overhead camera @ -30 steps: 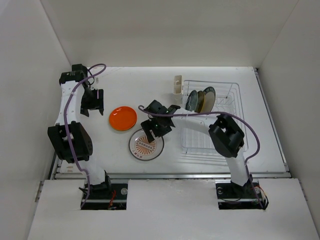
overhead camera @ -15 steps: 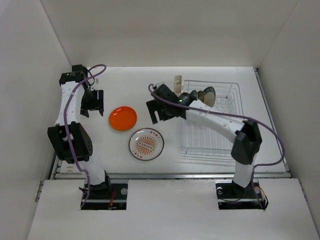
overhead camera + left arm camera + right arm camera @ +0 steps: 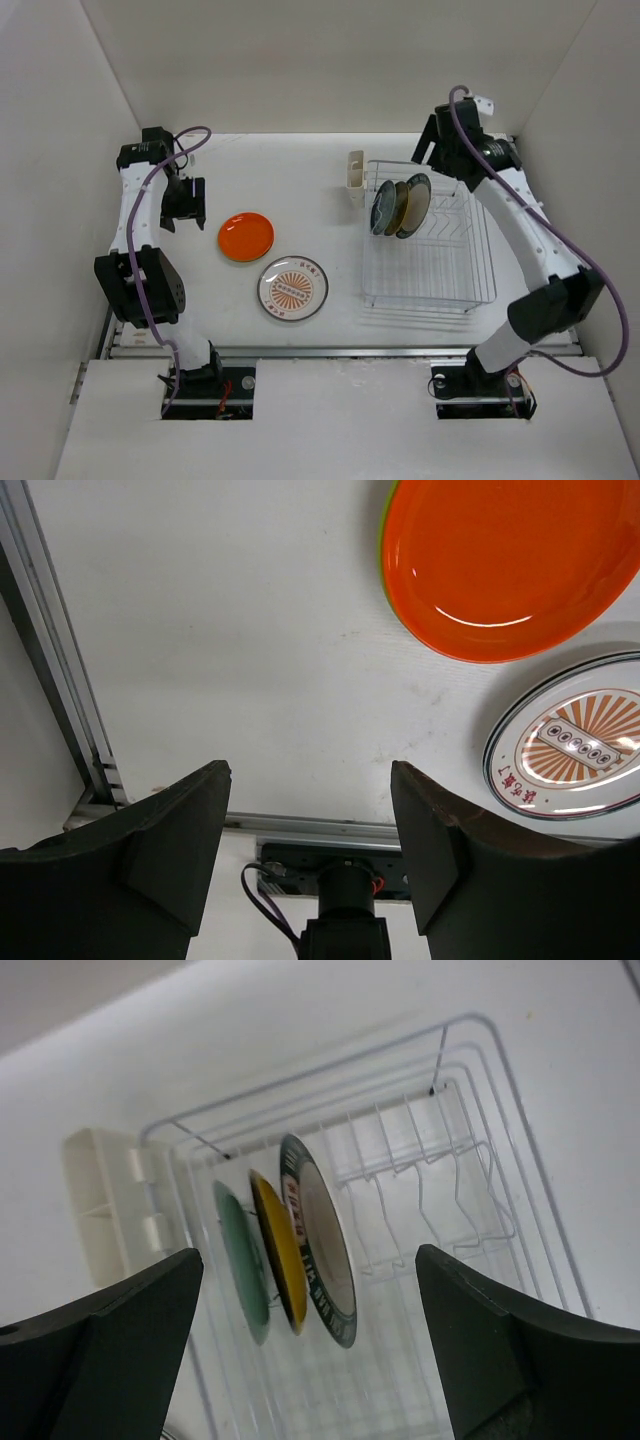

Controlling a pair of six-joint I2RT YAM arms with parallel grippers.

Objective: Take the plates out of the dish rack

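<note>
Change, right arm: a second ago it hung low over the sunburst plate. Now it reaches to the far right corner, with the right gripper above the back edge of the dish rack.
Change, sunburst plate: it was under the right fingers before and now lies uncovered on the table, well to the left of that gripper.
Unchanged: the left arm, the orange plate and the three racked plates sit where they did.
Right gripper: fingers spread wide apart with nothing between them, looking down into the rack.
Left gripper: fingers apart, empty, held over bare table.
Dish rack contents: three plates stand on edge in the slots at the end nearest the cutlery cup, below and ahead of the right gripper.
Order in rack: the teal plate is closest to the cup, then the yellow-olive plate, then the dark-rimmed white plate. They stand close together, leaning the same way.
Rest of rack: bare wire slots on the gripper's other side.
Cutlery cup: clipped to the rack's corner. I cannot tell what is inside it.
Off the rack: the orange plate lies flat just ahead of the left gripper and off to one side, and the edge of a lime green plate shows beneath it.
Sunburst plate: flat on the table just beside the orange one, not touching it.
</note>
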